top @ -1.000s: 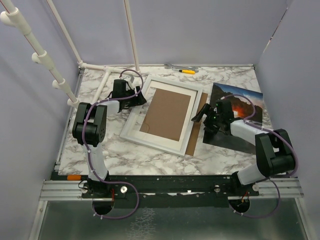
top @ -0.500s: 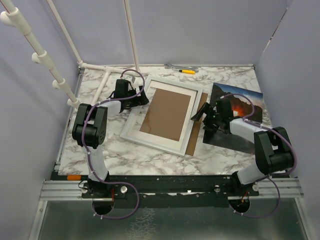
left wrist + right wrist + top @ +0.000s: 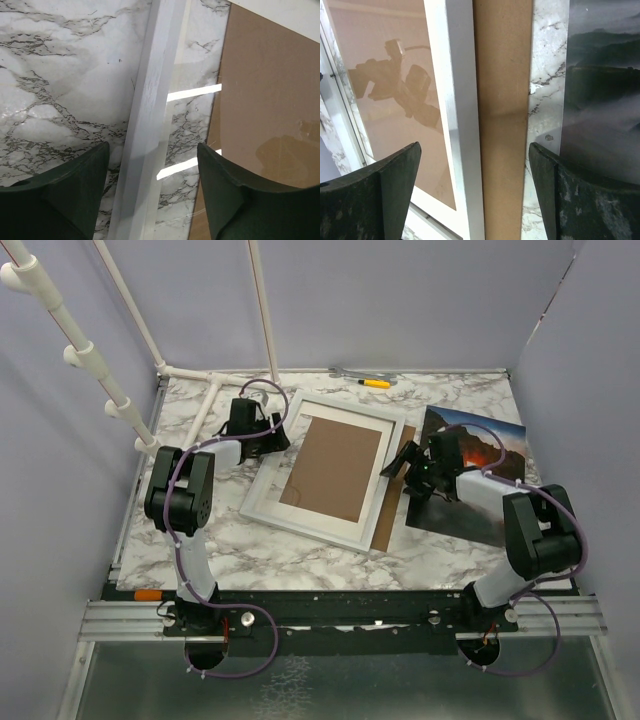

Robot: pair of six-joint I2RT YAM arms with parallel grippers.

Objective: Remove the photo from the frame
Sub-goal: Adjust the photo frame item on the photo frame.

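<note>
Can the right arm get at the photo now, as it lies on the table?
Probably yes: the photo lies flat beside the frame with nothing on it, and the right pincer hangs open close to its edge.

A narrow bare table (image 3: 545, 75) strip lies between brown board (image 3: 501, 100) and photo (image 3: 602, 110).

The frame (image 3: 265, 495) is white around a brown centre. At 3 o'clock the photo (image 3: 497, 445) is dark with orange glow and blue sky. The board (image 3: 386, 525) is brown, the table (image 3: 250, 555) white marble veined grey, the 12 o'clock pen (image 3: 375, 383) yellow.
</note>
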